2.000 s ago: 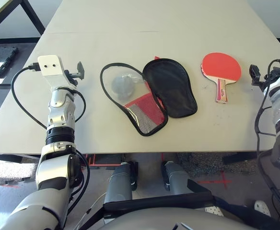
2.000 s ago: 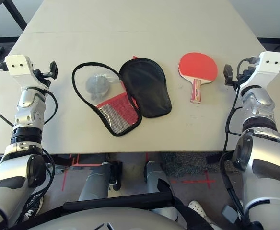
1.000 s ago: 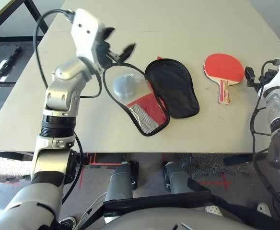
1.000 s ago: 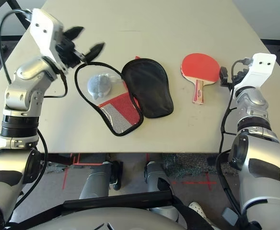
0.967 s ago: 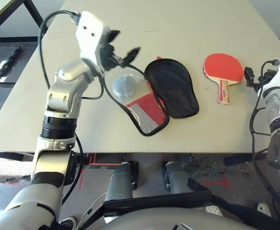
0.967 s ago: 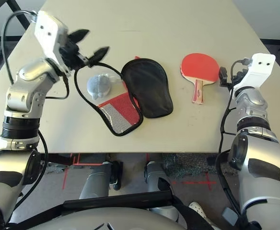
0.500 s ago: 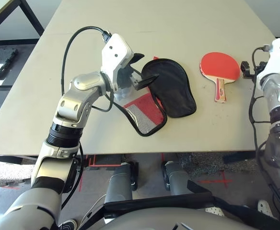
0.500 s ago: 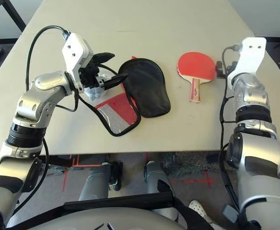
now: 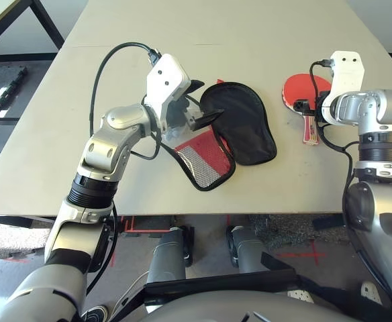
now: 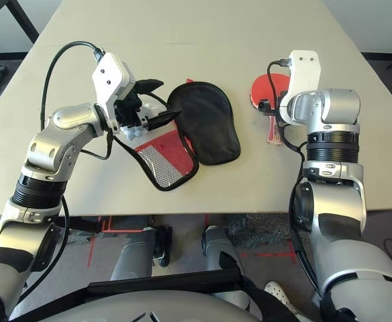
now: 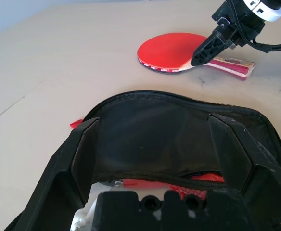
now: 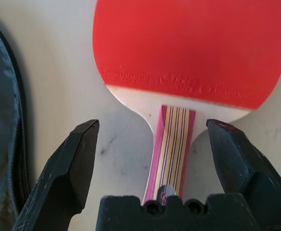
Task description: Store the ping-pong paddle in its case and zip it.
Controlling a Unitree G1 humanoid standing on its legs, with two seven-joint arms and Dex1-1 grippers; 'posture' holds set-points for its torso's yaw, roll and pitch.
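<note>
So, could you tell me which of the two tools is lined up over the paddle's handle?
The right tool: its open fingers straddle the striped handle of the ping-pong paddle. The left tool, also open, hovers over the opened case instead.

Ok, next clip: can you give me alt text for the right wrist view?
The right tool hangs open over the paddle, one black finger on each side of its striped wooden handle, not touching it. The paddle lies flat, red face up, on the pale table, with the black edge of the case beside it.
</note>
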